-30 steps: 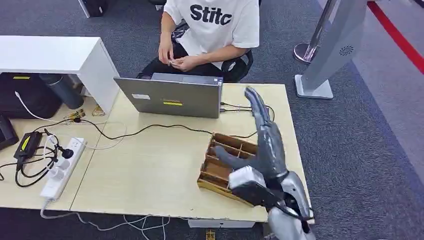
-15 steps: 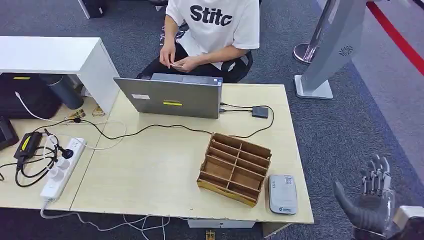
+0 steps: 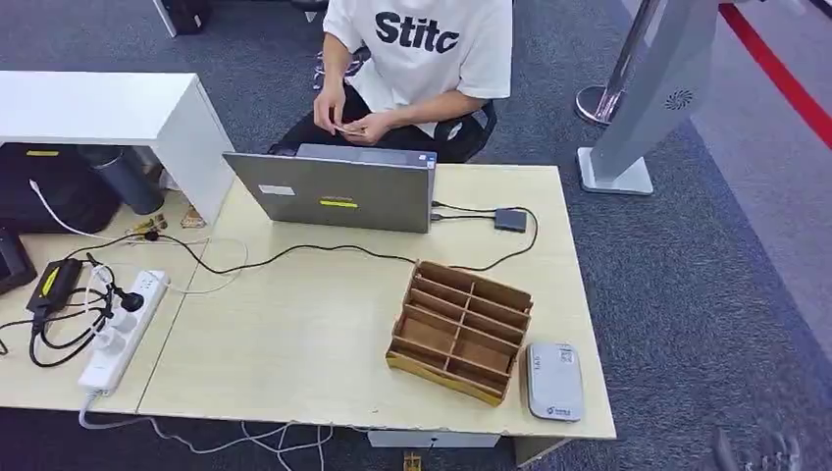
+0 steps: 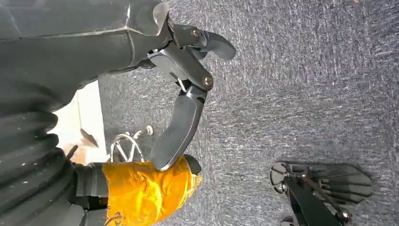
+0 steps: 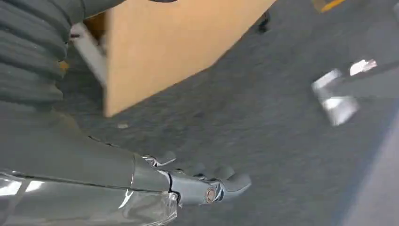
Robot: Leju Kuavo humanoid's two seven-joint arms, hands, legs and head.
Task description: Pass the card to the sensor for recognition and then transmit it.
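Head view: even, diffuse overhead light, bright, no hard shadows. The table (image 3: 294, 334) reads pale and slightly washed; soft shadow under the wooden organiser (image 3: 459, 330). Focus fair, mild compression softness.

Left wrist view: my left hand (image 4: 186, 89) is dark against the grey carpet (image 4: 306, 94), sharp, with a small highlight along one finger. Orange wrapping (image 4: 146, 188) glints.

Right wrist view: motion blur throughout. My right hand (image 5: 202, 183) is soft-edged; a glaring bright patch (image 5: 341, 96) smears on the floor.

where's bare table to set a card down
The widest bare patch lies between the power strip and the wooden organizer, below the black cable. A narrower strip runs behind the organizer. The left end is crowded with cords, and the card reader fills the near right corner.
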